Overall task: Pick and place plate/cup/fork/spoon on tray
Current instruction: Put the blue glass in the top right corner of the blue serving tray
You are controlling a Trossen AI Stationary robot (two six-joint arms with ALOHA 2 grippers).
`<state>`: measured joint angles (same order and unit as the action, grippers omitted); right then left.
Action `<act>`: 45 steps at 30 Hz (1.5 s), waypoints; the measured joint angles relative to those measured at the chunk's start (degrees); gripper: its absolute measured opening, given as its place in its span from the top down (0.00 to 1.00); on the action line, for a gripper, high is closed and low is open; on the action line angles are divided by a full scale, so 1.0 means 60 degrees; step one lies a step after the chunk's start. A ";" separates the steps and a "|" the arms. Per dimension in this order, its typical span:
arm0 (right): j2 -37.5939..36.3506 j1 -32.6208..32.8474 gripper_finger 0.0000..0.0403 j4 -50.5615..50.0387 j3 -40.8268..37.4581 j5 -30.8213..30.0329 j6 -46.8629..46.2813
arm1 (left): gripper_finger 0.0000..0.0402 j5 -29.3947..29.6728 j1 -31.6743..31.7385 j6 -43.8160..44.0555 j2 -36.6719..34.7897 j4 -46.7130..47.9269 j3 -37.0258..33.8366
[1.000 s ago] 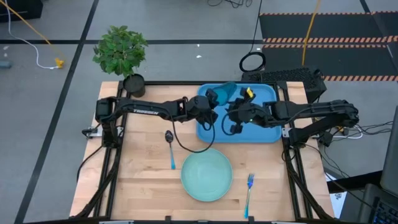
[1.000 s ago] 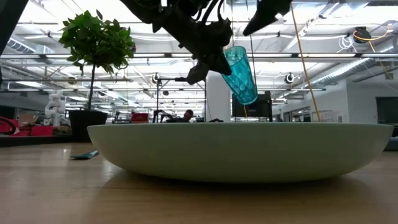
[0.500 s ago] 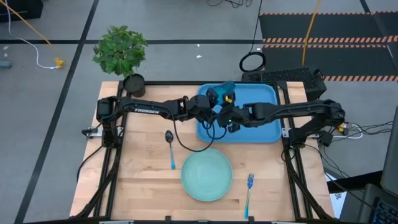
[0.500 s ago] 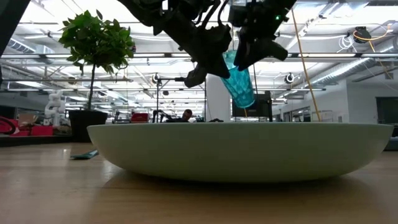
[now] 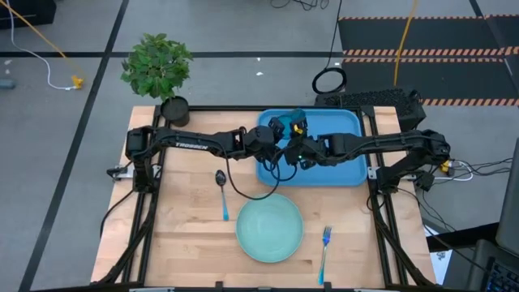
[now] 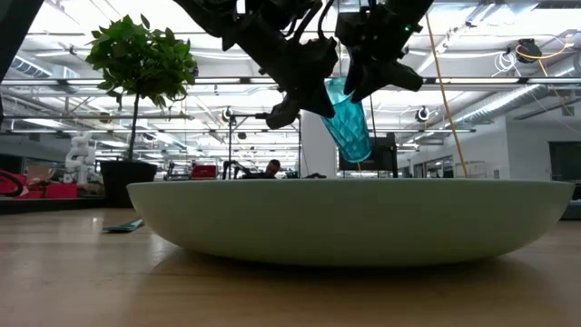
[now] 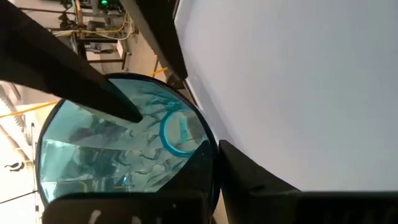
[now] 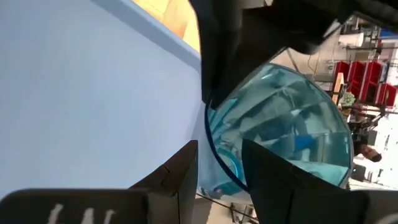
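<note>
The teal cup (image 5: 294,119) hangs tilted in the air over the blue tray (image 5: 340,166), its mouth toward the left arm and its base lower (image 6: 354,136). My left gripper (image 5: 281,134) is shut on the cup's rim. My right gripper (image 5: 298,147) is open, with one finger inside the cup's mouth and one outside, at the rim a short way round from the left gripper; I cannot tell whether it touches. The mint-green plate (image 5: 269,229) rests on the table near the front edge. The spoon (image 5: 221,193) lies left of the plate and the fork (image 5: 324,245) lies right of it. My left gripper holds the cup by its rim (image 7: 210,155), with one finger inside the mouth and one outside against the wall. The fingers come from the table's left, slanting down. The cup is lifted clear above the tray and tilted, base down toward the right.
A potted plant (image 5: 158,69) stands at the table's far left corner. The two arms meet over the tray's left half. Bare wood lies between the spoon and the table's left edge.
My right gripper has moved toward the table's left and down to the cup, and its fingers now stand on either side of the rim. The cup and my left gripper have stayed where they were.
</note>
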<state>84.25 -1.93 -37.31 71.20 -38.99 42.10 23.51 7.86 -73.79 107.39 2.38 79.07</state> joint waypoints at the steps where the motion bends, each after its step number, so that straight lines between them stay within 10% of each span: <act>1: -0.0004 0.0004 0.71 -0.0070 0.0000 0.0005 0.0111 | 0.98 0.0000 -0.0011 -0.0005 0.0000 0.0058 0.0000; 35: -0.0015 0.0091 0.81 -0.1722 0.0010 0.0533 0.1780 | 0.94 0.0160 -0.0757 -0.1302 0.0007 0.0083 -0.0022; 45: -0.0059 0.0091 0.98 -0.1867 0.0003 0.0543 0.1852 | 0.93 0.0080 -0.0775 -0.1458 0.0007 -0.0153 -0.0018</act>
<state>83.89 -1.39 -48.52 71.21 -35.73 53.20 23.99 3.20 -82.54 107.44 1.46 78.96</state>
